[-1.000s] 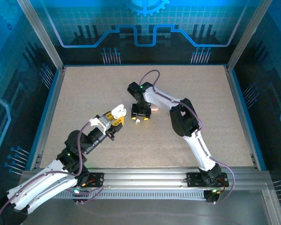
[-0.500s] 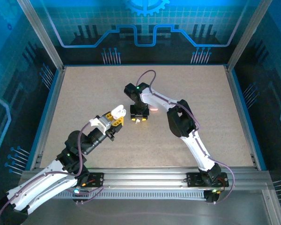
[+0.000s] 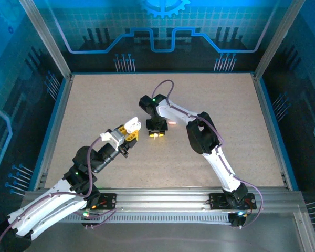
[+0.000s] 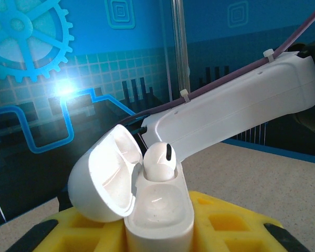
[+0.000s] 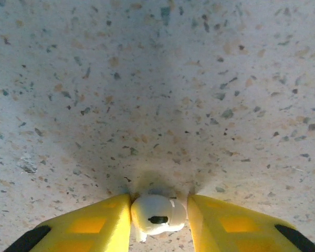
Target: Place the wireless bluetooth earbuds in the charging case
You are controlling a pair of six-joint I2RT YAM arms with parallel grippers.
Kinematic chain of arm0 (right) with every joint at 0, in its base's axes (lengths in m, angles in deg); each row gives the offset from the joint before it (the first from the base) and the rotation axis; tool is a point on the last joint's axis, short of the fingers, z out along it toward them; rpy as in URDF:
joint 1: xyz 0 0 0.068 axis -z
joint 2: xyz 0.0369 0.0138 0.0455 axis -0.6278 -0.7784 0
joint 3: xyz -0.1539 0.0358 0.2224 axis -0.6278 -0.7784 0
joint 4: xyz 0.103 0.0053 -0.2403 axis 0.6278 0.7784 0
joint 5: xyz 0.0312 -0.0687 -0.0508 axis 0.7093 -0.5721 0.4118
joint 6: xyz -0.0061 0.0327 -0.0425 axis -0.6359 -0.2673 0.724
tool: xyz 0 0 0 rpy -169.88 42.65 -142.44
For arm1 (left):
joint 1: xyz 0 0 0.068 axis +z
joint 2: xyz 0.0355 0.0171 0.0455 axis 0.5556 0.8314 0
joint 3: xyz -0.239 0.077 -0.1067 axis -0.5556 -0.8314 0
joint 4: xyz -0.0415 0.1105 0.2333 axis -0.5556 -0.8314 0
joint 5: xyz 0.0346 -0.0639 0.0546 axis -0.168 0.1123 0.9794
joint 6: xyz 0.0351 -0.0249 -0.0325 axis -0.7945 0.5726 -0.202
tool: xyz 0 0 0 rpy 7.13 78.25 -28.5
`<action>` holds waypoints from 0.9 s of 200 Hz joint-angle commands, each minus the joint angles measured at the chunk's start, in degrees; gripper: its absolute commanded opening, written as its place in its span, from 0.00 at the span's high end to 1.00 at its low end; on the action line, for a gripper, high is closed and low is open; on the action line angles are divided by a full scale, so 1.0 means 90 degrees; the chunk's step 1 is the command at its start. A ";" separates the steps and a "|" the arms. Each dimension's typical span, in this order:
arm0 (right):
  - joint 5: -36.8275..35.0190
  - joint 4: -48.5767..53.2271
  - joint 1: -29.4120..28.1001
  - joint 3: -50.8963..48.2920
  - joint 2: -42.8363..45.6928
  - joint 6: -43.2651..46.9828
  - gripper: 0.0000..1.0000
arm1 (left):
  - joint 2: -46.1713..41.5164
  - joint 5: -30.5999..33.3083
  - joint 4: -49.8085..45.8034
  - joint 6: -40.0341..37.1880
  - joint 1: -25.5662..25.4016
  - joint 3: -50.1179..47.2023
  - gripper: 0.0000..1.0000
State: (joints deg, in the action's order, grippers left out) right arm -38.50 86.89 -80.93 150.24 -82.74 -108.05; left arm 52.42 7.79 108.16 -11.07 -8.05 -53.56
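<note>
Table [image 3: 94,105] work, middle of the top frame: reaching the right arm [image 3: 199,131] down and leftward over the speckled surface, holding the right gripper [image 3: 156,132] low, pinching a loose white earbud [image 5: 156,212] from both sides between yellow jaws, bottom centre of the right wrist frame. Just left of that in the top frame: holding the left gripper [image 3: 129,134] tilted up off the surface, clamping the white charging case [image 4: 158,215] between its jaws, lid hanging open to the left. Cradling a second white earbud [image 4: 158,161] in the case's far socket, centre of the left wrist frame.
</note>
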 commanded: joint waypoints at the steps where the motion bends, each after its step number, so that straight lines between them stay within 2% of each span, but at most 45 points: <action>1: -0.0267 0.0268 0.0020 -0.0281 0.0100 0.0167 0.65 | 0.0047 0.0066 0.0115 0.0010 0.0035 0.0082 0.71; 58: -0.0319 0.0261 0.0097 -0.0250 0.0087 0.0399 0.62 | 0.0225 -0.0010 0.0174 0.0050 0.0035 0.0141 0.71; 180: -0.0420 0.0441 0.0056 0.0214 -0.0251 0.0408 0.64 | 0.0264 0.0000 0.0212 0.0092 0.0030 0.0107 0.71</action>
State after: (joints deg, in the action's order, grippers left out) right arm -39.98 87.99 -80.74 150.52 -82.69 -104.96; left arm 54.98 7.77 108.19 -10.92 -8.03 -53.56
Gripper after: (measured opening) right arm 0.360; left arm 0.294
